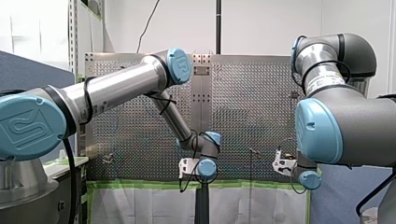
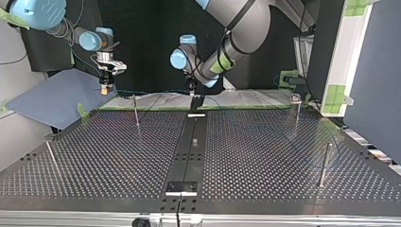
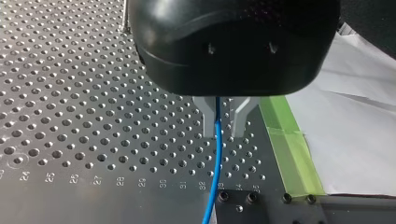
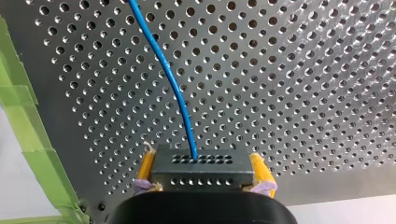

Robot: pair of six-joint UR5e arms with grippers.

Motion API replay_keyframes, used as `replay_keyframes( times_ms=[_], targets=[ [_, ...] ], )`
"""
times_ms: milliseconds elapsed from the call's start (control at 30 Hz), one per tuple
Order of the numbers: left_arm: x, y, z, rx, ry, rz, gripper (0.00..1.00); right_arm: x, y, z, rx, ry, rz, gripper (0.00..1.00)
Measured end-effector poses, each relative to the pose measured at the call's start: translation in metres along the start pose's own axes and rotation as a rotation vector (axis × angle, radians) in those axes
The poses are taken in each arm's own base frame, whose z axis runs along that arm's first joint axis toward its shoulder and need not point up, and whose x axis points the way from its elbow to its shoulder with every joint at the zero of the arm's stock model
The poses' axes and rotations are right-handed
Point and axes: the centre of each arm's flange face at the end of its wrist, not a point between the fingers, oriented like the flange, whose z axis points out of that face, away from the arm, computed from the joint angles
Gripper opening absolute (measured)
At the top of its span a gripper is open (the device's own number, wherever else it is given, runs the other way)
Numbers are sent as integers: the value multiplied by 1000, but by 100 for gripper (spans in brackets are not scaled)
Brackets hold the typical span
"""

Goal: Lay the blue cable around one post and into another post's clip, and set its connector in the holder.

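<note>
Thin blue cable (image 4: 173,84) runs from a dark, perforated connector (image 4: 201,169).

Looked like a robotics lab to me, not a factory floor. A big silver-tubed robot arm with light-blue joint caps (image 1: 116,88) and a grey one just like it (image 1: 341,126) stood at a dark perforated metal table (image 2: 265,156) with little numbers printed along its hole rows. Thin metal posts (image 2: 324,163) stuck up from it. Bright green masking tape (image 3: 289,144) ran along its edge next to white paper sheeting (image 3: 359,140). A blue-grey partition panel (image 2: 373,85) and plain white walls (image 1: 261,28) closed the area in.
</note>
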Motion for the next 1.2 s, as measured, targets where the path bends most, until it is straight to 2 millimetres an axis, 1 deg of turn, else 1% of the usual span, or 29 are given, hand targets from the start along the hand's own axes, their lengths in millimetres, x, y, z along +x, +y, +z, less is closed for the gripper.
replay_keyframes(
  times_ms=[33, 67, 100, 133, 567, 800, 900, 1033, 1200],
  targets=[
    [0, 0, 0, 0, 0, 2, 16, 0, 0, 0, 0, 0, 0, 0],
    [0, 0, 0, 0, 0, 3, 4, 0, 0, 0, 0, 0, 0, 0],
    [0, 0, 0, 0, 0, 4, 4, 0, 0, 0, 0, 0, 0, 0],
    [0, 0, 0, 1, 0, 6, 0, 0, 0, 1, 0, 0, 0, 0],
    [-1, -4, -1, 7, -16, 60, 0, 0, 1, 0, -2, -4, 1, 0],
    [0, -9, -5, 21, -17, 66, 0, 1, 9, 0, -20, -6, 3, 0],
    [0, -16, -10, 47, -19, 70, 0, 2, 14, 0, -31, -3, 4, 0],
    [0, -29, -18, 92, -32, 68, 0, 4, 22, 1, -43, 0, 4, 0],
    [-7, -45, -24, 119, -51, 48, 0, 9, 32, 2, -56, 8, 3, 0]
  ],
)
